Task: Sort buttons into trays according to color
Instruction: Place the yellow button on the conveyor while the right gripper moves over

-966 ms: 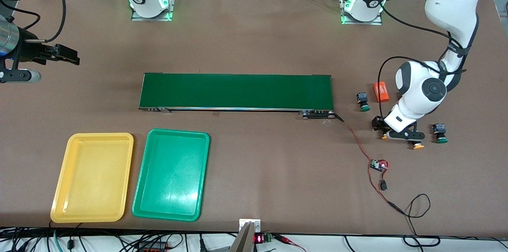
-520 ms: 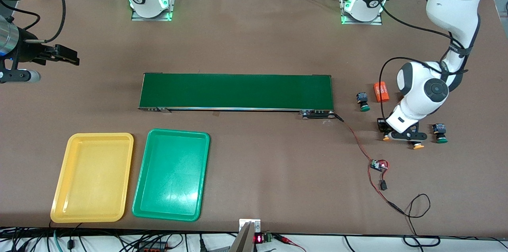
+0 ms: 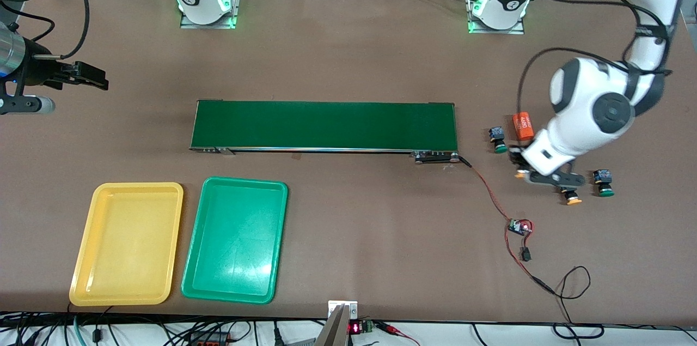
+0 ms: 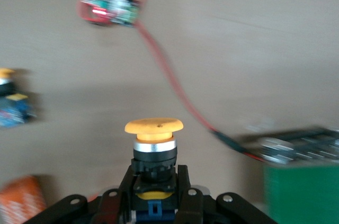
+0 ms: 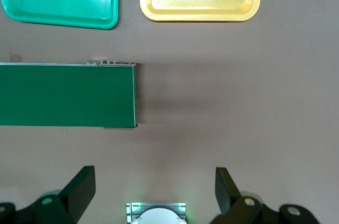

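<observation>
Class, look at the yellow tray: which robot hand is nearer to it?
Right. The right hand hangs open over bare table, toward the yellow tray's end. The left hand holds a yellow button toward the other end.

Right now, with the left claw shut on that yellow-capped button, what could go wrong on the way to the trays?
1. The left claw grips the held button low on its body, cap standing free above; it might tilt or slip in transit.
2. The red cable and conveyor belt lie toward the yellow tray; a low path could snag them.
3. The other yellow button sits close by and could get knocked.
</observation>
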Controlling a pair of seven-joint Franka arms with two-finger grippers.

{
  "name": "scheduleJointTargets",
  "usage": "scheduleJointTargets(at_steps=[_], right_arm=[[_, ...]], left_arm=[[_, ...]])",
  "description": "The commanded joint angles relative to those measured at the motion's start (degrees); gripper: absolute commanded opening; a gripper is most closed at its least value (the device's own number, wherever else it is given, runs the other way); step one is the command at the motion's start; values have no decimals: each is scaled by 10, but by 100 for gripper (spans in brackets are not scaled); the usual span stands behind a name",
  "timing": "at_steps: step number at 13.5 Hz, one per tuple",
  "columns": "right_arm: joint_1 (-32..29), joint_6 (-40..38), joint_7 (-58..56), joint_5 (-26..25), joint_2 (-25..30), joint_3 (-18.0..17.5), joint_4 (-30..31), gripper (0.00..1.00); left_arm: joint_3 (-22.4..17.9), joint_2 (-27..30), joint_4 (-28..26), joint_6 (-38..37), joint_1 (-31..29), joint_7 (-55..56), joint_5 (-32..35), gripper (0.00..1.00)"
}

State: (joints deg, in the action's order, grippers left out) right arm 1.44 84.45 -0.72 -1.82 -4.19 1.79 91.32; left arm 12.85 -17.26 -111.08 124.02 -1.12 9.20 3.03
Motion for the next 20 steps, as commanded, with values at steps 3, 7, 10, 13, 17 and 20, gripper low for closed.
scheduleJointTargets(at_steps=[3, 7, 10, 13, 17, 20], right_arm=[[-5, 6, -2, -4, 7, -1, 9, 100], [-5, 7, -3, -6, 7, -1, 10, 100], [-4, 12, -6, -11, 2, -1, 10, 100], [-4, 17, -14, -13, 1, -1, 11, 100], [-3, 15, -16, -13, -4, -1, 13, 100], [11, 12, -5, 2, -3, -9, 17, 100]], left_arm=[[117, -12, -32, 14, -2, 135, -7, 23], [147, -17, -101, 108, 11, 174, -7, 24], [148, -18, -123, 138, 31, 212, -7, 32], [148, -16, -117, 134, 29, 217, -7, 100], [146, 8, -80, 114, 0, 214, -7, 100], [139, -8, 36, -21, -53, 211, 3, 100]])
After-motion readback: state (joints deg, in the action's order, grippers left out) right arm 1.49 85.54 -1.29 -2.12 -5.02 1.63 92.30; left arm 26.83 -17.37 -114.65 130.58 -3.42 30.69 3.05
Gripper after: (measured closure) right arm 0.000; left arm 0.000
